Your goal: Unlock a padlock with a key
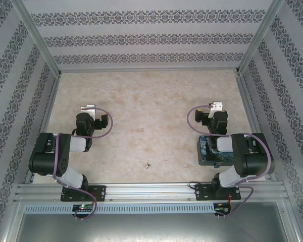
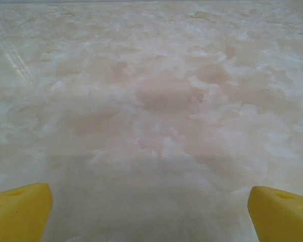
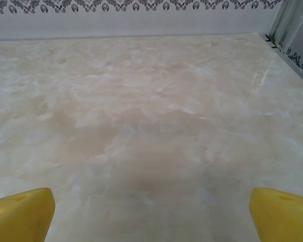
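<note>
Top view: we note a small metal item (image 1: 148, 165) on the table (image 1: 141, 96), near the front edge, between left arm (image 1: 55, 156) and right arm (image 1: 247, 156). Whether it is key or padlock, we cannot tell.

Left wrist: left gripper (image 2: 151, 214) spread wide, nothing in it.

Right wrist: right gripper (image 3: 151, 214) equally wide, nothing in it.

The top camera sits above and behind the arm bases (image 1: 81, 192), looking down over the whole table (image 1: 156, 96) to the far wall (image 1: 146, 35). Both wrist cameras ride low and close over the tabletop, facing its far edge. The right one reaches the far wall and the far right corner. Each shares its stretch of tabletop with the top view.
</note>
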Tool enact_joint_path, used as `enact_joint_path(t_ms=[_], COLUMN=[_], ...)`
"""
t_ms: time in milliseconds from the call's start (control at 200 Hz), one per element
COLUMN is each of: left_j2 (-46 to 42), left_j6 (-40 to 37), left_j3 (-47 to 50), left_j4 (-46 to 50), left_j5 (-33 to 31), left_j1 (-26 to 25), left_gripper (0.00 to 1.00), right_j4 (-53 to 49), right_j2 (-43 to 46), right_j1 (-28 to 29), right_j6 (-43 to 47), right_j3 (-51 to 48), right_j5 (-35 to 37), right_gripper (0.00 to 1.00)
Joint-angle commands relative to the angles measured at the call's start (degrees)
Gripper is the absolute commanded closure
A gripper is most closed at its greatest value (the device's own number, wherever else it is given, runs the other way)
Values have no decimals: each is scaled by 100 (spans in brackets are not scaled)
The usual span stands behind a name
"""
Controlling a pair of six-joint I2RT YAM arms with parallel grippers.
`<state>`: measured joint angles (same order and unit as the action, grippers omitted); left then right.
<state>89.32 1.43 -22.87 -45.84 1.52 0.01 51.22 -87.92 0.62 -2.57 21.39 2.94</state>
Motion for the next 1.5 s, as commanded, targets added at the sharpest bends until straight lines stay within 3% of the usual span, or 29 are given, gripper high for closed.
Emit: enact_joint_path(t_ms=[0, 799, 899, 994, 1029, 1174, 1329, 1499], left_j2=[24, -3, -270, -591, -700, -1053, -1400, -1498], left_j6=[-112, -126, -35, -2, 50, 404, 1125, 1984], left_j3=[-121, -112, -290, -624, -754, -1279, -1830, -2517], left_j4=[-109, -100, 408, 1296, 1654, 2941, 4153, 5458], left_j5=[68, 144, -51, -126, -148, -71, 152, 472], left_j1=[52, 60, 60, 53, 54, 52, -21, -348], left_gripper=[0, 0, 0, 0, 0, 0, 0, 0], right_j4=[107, 147, -38, -811, -1526, -4105, -5265, -7105], right_j2=[110, 138, 439, 1032, 1274, 1824, 2278, 2986], right_j1=[61, -38, -35, -36, -36, -172, -395, -568], right_j6=[73, -15, -121, -194, -347, -1968, -2776, -3522], right_j3=[48, 23, 10, 150, 325, 1317, 1705, 1936], right_j5=[2, -112, 191, 248, 266, 491, -320, -38], right_gripper=[2, 2, 2, 2, 2, 2, 2, 2])
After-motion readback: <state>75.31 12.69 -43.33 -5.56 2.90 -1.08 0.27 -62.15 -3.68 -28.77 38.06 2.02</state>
